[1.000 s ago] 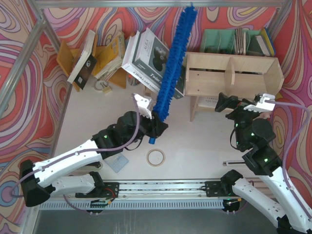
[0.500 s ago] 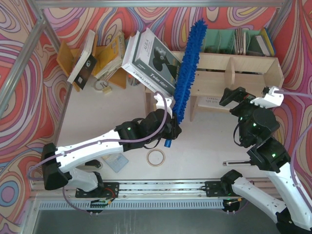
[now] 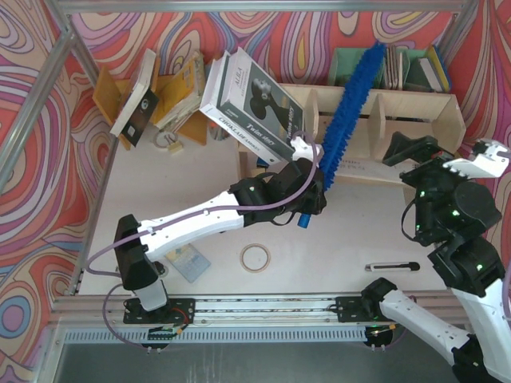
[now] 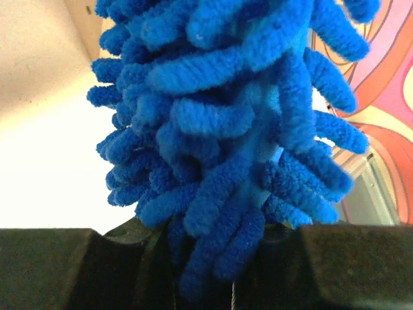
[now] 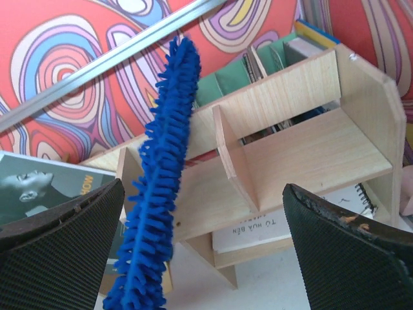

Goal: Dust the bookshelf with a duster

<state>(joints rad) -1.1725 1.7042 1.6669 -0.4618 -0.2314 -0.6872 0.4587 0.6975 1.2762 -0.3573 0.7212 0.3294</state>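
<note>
The pale plywood bookshelf stands at the back right on legs, with upright dividers and a lower shelf; it also shows in the right wrist view. My left gripper is shut on the handle of the fluffy blue duster, which leans up and right over the shelf's left compartment. The duster fills the left wrist view and shows in the right wrist view. My right gripper is open and empty, raised in front of the shelf's right end.
A large grey book leans left of the shelf. An orange-yellow book rack stands at the back left. A teal file organiser stands behind the shelf. A tape roll, a pen and a small card lie near the front.
My left arm has swung right, carrying the duster from in front of the grey book to over the shelf's left compartment. My right gripper has risen and shifted right.
</note>
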